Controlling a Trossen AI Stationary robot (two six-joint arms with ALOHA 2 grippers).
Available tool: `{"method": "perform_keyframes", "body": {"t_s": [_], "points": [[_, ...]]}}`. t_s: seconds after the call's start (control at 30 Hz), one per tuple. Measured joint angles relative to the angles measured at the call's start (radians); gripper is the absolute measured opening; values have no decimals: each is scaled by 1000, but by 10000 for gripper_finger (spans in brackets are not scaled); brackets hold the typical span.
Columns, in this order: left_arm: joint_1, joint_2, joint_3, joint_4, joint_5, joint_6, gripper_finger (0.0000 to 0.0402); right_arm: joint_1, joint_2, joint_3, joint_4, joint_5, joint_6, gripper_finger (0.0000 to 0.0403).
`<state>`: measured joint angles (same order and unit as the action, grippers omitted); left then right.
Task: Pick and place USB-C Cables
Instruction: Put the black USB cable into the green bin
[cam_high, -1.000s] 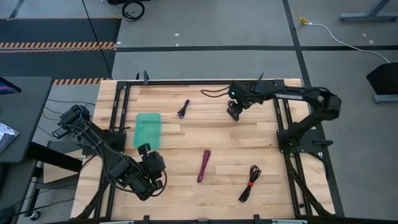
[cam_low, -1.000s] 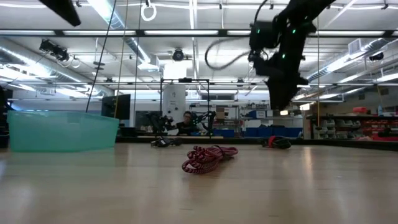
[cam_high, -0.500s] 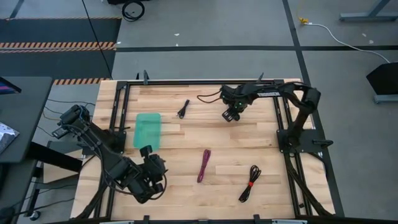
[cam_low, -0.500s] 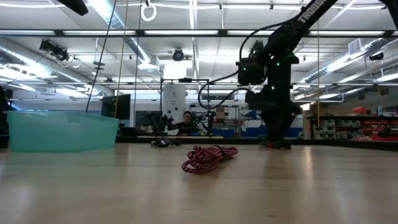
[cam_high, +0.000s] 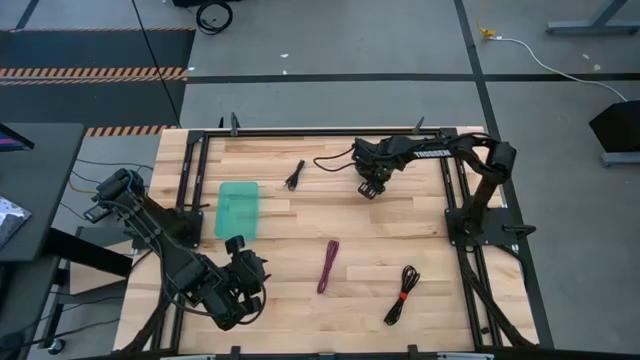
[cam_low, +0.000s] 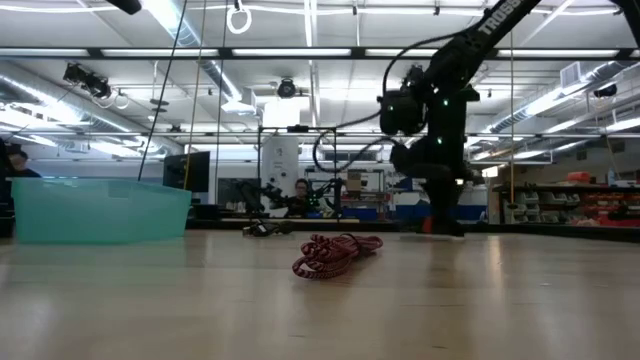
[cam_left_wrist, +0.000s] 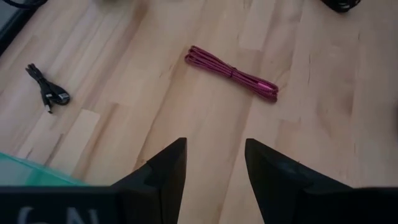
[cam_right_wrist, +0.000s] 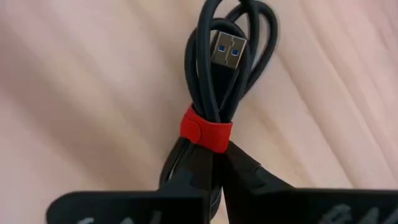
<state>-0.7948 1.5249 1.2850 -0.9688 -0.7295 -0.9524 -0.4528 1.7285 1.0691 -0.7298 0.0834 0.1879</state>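
Note:
My right gripper (cam_right_wrist: 217, 163) is down at the table's far side (cam_high: 369, 188), shut on a black USB-A cable bundle (cam_right_wrist: 227, 68) with a red tie (cam_right_wrist: 206, 132) and a bare plug at its top. My left gripper (cam_left_wrist: 214, 167) hovers open over the near left (cam_high: 242, 283), holding nothing. Three other cable bundles lie flat on the wood. A magenta one (cam_high: 328, 266) is in the middle. A small black one (cam_high: 294, 176) lies far left of centre. A black one with a red tie (cam_high: 402, 294) lies near right. The teal tray (cam_high: 238, 208) stands at the left. My right gripper pinches the bundle's strands just past the red tie (cam_right_wrist: 181, 151), at the end away from the plug, between its two fingers (cam_right_wrist: 252, 177). The fingers come from above, pointing down. The bundle lies flat on the table.
The tray's wall (cam_low: 95, 210) rises at the left in the low view, with the magenta cable (cam_low: 335, 255) in front at the middle. Black frame rails (cam_high: 455, 190) run along the table's edges. Bare wood lies between the bundles.
My right gripper has come down from well above the table to the tabletop, shifting a little toward the left edge, onto the black bundle.

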Motion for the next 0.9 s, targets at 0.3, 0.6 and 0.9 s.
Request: {"method": "perform_keyframes", "body": {"t_s": [0.3, 0.6, 0.9], "points": [[0, 0, 0, -1, -16, 33, 172, 169, -128, 130, 63, -16, -18, 16], [2, 0, 0, 21, -198, 227, 172, 456, -218, 174, 229, -57, -83, 16], [28, 0, 1, 124, -556, 347, 172, 738, -245, 174, 290, 172, -230, 16]]}}
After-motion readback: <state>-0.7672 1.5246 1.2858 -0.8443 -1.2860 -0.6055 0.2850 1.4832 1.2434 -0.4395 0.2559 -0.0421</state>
